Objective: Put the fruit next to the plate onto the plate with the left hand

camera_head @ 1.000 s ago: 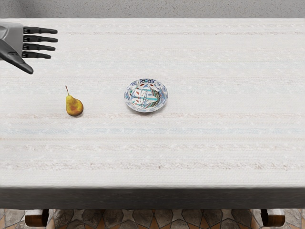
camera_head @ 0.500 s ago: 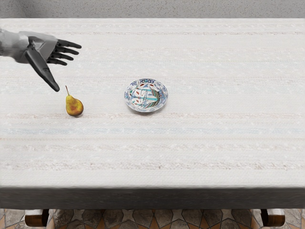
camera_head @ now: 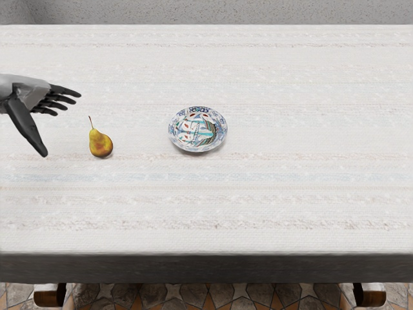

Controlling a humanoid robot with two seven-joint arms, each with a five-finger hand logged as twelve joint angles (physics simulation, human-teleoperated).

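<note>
As the left hand (camera_head: 29, 100) sank nearer, spread and empty, left of the pear (camera_head: 100, 143), grasping looked imminent.

Desk (camera_head: 290, 194): you see a white woven-cloth look, coarse and matt, with faint stripes in the weave; front edge dark grey, matt. Plate (camera_head: 174, 132): glazed ceramic look, painted, slight gloss. Pear (camera_head: 100, 143): smooth skin, soft sheen. Your left hand (camera_head: 26, 100): smooth grey shell, matt; fingers (camera_head: 63, 90) darker.
</note>
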